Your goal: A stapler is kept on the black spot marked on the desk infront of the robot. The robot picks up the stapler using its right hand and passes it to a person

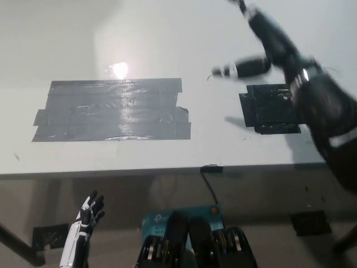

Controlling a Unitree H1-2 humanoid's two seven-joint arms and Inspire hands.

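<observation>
Right hand (pixel 262 44) is hovering wide open and holding nothing, black spot (pixel 271 109) just below it; left hand (pixel 83 223) is hanging open under the desk (pixel 167 44) edge.

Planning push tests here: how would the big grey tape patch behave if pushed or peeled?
The grey tape patch lies flat on the desk, so a push probably won't shift it. Wrinkles and overlapping strips suggest thin, floppy film if peeled. Glare hints at a slick top.

Blurred right robot hand (pixel 266 47), seemingly empty.
</observation>
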